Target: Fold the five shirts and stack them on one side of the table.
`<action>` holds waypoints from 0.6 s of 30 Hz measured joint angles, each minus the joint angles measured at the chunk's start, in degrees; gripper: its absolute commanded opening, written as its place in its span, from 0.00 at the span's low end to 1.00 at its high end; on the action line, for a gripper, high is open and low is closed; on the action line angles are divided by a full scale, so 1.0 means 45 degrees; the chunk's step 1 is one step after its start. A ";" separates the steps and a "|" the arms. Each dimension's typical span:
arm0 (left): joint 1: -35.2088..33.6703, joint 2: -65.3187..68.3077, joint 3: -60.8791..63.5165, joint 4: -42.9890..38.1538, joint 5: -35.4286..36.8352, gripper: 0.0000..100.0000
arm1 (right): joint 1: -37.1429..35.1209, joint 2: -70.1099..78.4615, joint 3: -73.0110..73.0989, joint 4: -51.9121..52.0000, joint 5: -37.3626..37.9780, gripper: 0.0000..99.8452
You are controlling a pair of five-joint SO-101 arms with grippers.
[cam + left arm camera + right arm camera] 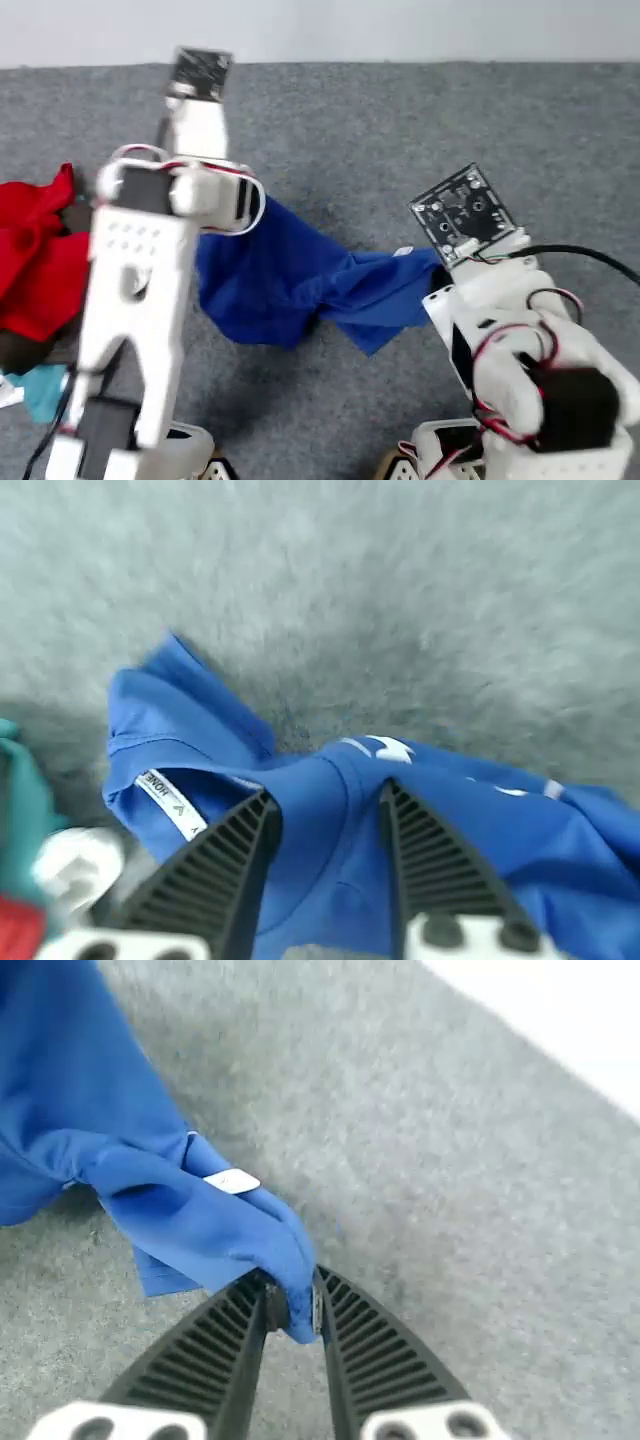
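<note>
A blue shirt (300, 280) lies crumpled and stretched across the middle of the grey table (400, 130). My right gripper (291, 1290) is shut on a bunched fold of the blue shirt (150, 1190) at its right end, near a white tag (232, 1182). My left gripper (327, 792) hangs open just above the blue shirt (330, 870), near its collar and label (165, 790). In the high view the left arm (150, 250) covers the shirt's left end and the right arm (500, 300) stands at its right end.
A red shirt (30, 260) is heaped at the table's left edge, with a teal cloth (40, 390) in front of it. The left wrist view catches the teal cloth (15, 800) and a white object (75, 865) beside the blue shirt. Bare grey table stretches behind and to the right.
</note>
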 measured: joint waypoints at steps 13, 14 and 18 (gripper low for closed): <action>0.0000 0.6427 0.0156 -0.8283 -0.0039 0.15 | 0.0039 0.0098 0.3614 -0.2227 0.0000 0.01; 0.0000 0.6427 -0.0176 -0.8029 -0.0039 0.16 | 0.0000 0.0098 0.3614 -0.2227 0.0000 0.01; 0.0000 0.6447 -0.1661 -0.6857 -0.0039 0.17 | 0.0020 0.0078 0.3634 -0.2227 0.0000 0.01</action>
